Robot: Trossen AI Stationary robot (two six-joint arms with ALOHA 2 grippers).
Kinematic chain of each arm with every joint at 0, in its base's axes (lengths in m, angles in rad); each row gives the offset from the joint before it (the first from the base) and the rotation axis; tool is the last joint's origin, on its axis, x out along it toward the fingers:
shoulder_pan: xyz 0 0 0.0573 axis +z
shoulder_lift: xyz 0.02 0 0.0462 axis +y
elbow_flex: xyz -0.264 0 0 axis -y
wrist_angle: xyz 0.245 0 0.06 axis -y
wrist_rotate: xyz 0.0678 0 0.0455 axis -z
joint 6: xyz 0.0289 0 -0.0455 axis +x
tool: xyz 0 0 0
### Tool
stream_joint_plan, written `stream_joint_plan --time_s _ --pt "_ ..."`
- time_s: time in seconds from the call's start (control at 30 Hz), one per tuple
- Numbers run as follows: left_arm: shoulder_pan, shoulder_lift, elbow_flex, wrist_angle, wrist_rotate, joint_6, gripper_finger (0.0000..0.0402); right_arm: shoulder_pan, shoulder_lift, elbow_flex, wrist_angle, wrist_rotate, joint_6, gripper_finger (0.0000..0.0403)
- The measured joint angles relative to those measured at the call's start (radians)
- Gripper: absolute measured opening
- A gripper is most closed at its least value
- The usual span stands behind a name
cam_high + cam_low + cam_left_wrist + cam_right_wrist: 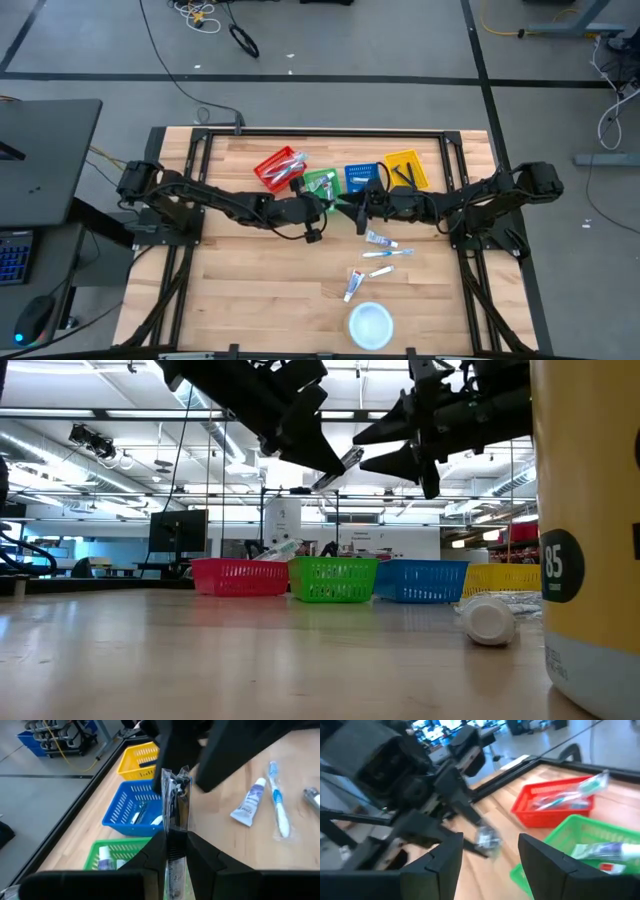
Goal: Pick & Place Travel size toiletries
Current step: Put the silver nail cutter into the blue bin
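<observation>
My left gripper (324, 205) hangs above the green basket (320, 185) and is shut on a dark-handled razor in a clear wrapper (175, 795). The razor also shows in the low view (342, 463) and the right wrist view (486, 837). My right gripper (353, 207) faces it from the table's right and is open. Its fingers (445, 855) stand on either side of the razor's free end, apart from it. Two white tubes (378, 238) (352, 285), a toothbrush and a short white item lie flat on the table. My left gripper (175, 847) pinches the wrapped razor between its two fingers by the end nearer the wrist (175, 834). The fingers lie along the razor, coming from the table's left and slanting down. The razor is lifted clear, and its free end (175, 775) sticks out past the fingertips toward my right gripper.
Red (279, 168), green, blue (360, 178) and yellow (405, 168) baskets stand in a row near the table's far edge, each holding some items. A round white disc (370, 325) lies near the near edge. Bare wood lies left of the loose toiletries.
</observation>
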Motion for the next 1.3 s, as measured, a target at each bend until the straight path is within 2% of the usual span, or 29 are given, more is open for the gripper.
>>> stream_joint_plan --time_s 0.23,0.8,1.3 --pt "0.000 0.000 0.000 0.046 0.009 0.028 0.0063 0.000 0.000 0.000 0.004 0.014 -0.020 0.0188" --pt "0.002 0.000 -0.001 0.087 -0.010 0.060 0.0064 -0.002 0.000 0.002 0.056 0.014 -0.100 0.0075" --pt "0.002 0.000 -0.001 0.084 -0.009 0.053 0.0064 -0.004 0.000 0.002 0.044 0.013 -0.115 0.0068"
